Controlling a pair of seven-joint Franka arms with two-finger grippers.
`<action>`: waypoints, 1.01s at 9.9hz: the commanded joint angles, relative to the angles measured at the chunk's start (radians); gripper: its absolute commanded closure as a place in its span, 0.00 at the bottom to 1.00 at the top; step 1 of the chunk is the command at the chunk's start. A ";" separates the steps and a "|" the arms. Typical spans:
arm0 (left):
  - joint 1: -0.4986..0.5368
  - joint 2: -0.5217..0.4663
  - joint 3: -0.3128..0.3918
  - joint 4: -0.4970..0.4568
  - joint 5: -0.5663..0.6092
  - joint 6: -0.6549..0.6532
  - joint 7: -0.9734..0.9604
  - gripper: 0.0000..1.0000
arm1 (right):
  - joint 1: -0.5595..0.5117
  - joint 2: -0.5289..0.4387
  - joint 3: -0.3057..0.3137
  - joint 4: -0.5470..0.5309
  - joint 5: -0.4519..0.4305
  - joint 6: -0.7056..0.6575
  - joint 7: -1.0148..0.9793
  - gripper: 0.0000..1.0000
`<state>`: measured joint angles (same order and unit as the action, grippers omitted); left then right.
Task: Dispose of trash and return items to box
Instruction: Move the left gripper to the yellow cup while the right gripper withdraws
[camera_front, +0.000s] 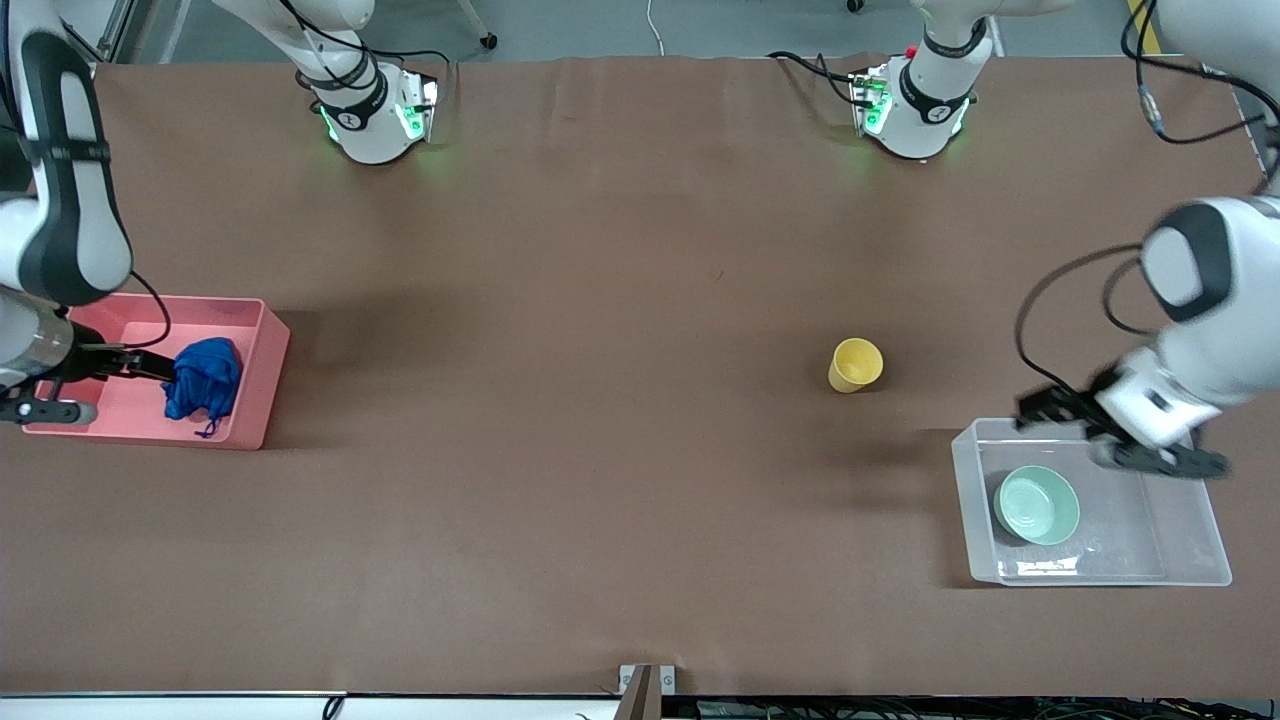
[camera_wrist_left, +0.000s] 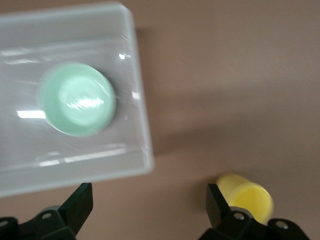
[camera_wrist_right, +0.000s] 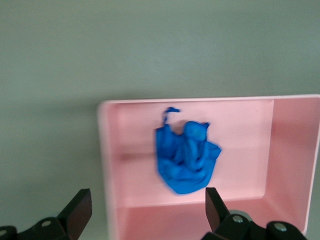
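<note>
While the right pincer (camera_front: 85, 385) hangs over the pink bin (camera_front: 250, 375) with its fingers spread and nothing between them, the blue wad (camera_front: 203, 377) lies inside that bin, its string trailing toward the bin's wall nearest the front camera. In the right wrist view the wad (camera_wrist_right: 186, 156) sits on the bin floor (camera_wrist_right: 240, 125), clear of both fingertips (camera_wrist_right: 80, 210).

At the left arm's end of the tabletop (camera_front: 600, 480), the left pincer (camera_front: 1115, 430) is over the edge of the clear box (camera_front: 1200, 560), fingers likewise spread and empty. The green bowl (camera_front: 1037, 504) rests upright in the box, toward the wall facing the table's middle. The left wrist view shows the bowl (camera_wrist_left: 77, 98) within the box (camera_wrist_left: 142, 130).

The yellow cup (camera_front: 855, 364) stands outside the box on the tabletop, near it and farther from the front camera; in the left wrist view the cup (camera_wrist_left: 247, 195) sits beside one fingertip (camera_wrist_left: 216, 205).

The tabletop is covered in plain brown material. Both arm bases carry green lights.
</note>
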<state>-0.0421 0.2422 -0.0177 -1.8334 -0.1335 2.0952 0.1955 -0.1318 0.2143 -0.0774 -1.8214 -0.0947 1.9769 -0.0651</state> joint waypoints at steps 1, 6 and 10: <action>0.005 -0.092 -0.088 -0.276 0.020 0.141 -0.001 0.00 | 0.101 -0.038 -0.004 0.075 0.015 -0.094 0.164 0.00; 0.001 0.055 -0.203 -0.435 0.020 0.454 -0.001 0.03 | 0.087 -0.194 -0.015 0.330 0.118 -0.483 0.173 0.00; -0.007 0.111 -0.211 -0.448 0.020 0.514 -0.036 1.00 | 0.083 -0.193 -0.008 0.353 0.118 -0.521 0.159 0.00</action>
<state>-0.0490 0.3382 -0.2232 -2.2665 -0.1328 2.5895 0.1868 -0.0411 0.0079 -0.0968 -1.4822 0.0091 1.4609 0.1005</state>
